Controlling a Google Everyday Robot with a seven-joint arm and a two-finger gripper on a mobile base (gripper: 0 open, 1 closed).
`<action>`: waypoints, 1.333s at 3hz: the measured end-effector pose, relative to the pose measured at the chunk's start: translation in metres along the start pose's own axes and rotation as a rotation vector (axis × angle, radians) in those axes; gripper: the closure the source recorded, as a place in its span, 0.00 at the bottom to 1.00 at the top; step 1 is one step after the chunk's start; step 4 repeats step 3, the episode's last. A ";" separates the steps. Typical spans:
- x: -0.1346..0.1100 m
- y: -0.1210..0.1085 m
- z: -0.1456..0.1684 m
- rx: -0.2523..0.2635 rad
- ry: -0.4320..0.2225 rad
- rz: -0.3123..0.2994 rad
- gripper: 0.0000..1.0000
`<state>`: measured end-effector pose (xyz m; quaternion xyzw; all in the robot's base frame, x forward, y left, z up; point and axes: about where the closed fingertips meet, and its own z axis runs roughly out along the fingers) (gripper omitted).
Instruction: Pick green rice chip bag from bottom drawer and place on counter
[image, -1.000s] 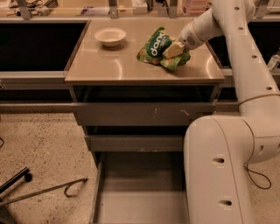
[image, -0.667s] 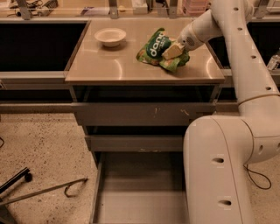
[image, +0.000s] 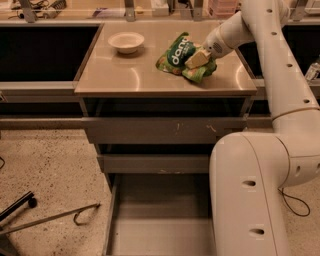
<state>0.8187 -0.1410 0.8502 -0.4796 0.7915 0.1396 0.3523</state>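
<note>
Since almost nothing has shifted over the last second, you can read this as a pause at the end of the carry rather than a fresh move. The bag (image: 176, 54) lies at the same spot in the upper centre of the frame, crumpled on the right rear part of the tabletop (image: 130, 75). The end effector (image: 198, 58) sits against the bag's right side just as it did a moment ago, at the tip of the arm (image: 280, 75) that reaches in from the upper right. For your task that looks like good news: the bag seems to rest on the surface rather than hang above it, so the placing step is probably all but done, with the release under way and only the pull-back left. You cannot tell from this view whether the end effector has fully let go of the bag yet, so check that before you lift away. At the bottom of the frame the bottom drawer (image: 160, 220) stands pulled out, and a white bowl (image: 126, 42) sits well apart to the bag's left. As for writing, the bag's dark green round logo carries white letters that seem to begin "dan". The rest is too creased to read.
</note>
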 end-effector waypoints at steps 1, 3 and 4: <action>0.000 0.000 0.000 0.000 0.000 0.000 0.11; 0.000 0.000 0.000 0.000 0.000 0.000 0.00; 0.000 0.000 0.000 0.000 0.000 0.000 0.00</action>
